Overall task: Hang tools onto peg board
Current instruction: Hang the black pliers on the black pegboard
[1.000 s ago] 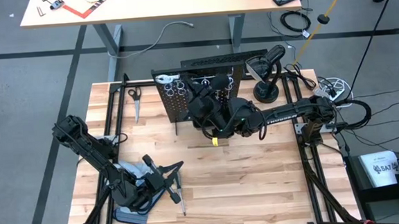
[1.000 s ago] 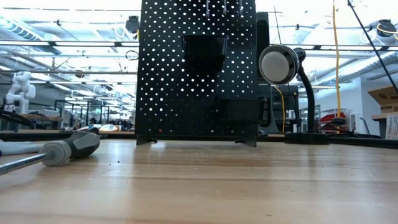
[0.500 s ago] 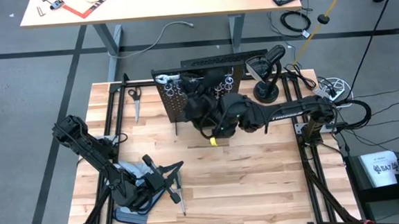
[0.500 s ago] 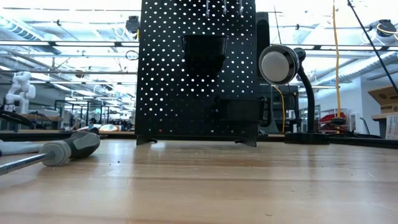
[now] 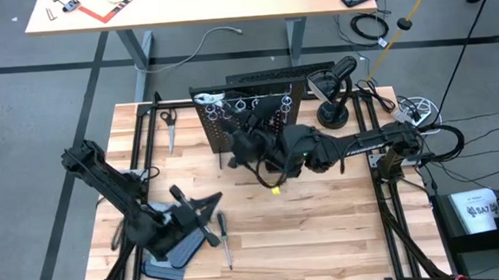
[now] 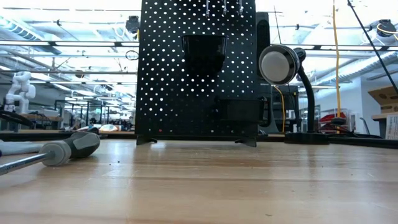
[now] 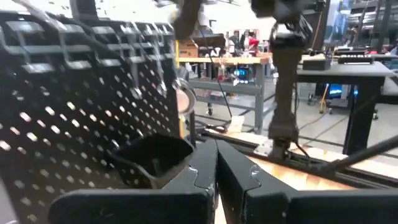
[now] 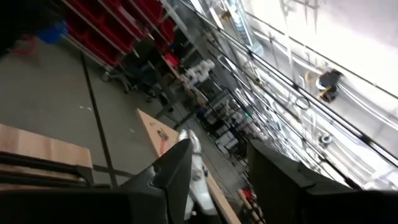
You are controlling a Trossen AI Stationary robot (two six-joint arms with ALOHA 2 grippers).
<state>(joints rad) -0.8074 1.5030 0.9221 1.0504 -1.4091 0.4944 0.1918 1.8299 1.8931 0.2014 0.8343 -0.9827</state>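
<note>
Peg board (image 5: pixel 246 114) stands upright near the tabletop's (image 5: pixel 324 231) far edge, about mid-width; silver ring holders (image 5: pixel 240 105) run along its top and a small black bin (image 6: pixel 204 51) hangs on its face. Right gripper (image 5: pixel 243 149) sits just in front of the board's lower face, arm stretched in from the right edge; its fingers are partly open. Left gripper (image 5: pixel 203 205) is near the front-left corner, fingers pressed together with nothing between them. Screwdriver (image 5: pixel 225 243) lies flat just beside it. Scissors (image 5: pixel 168 128) lie at the far-left, apart from the board. Desk lamp (image 5: pixel 333 87) stands right of the board.
</note>
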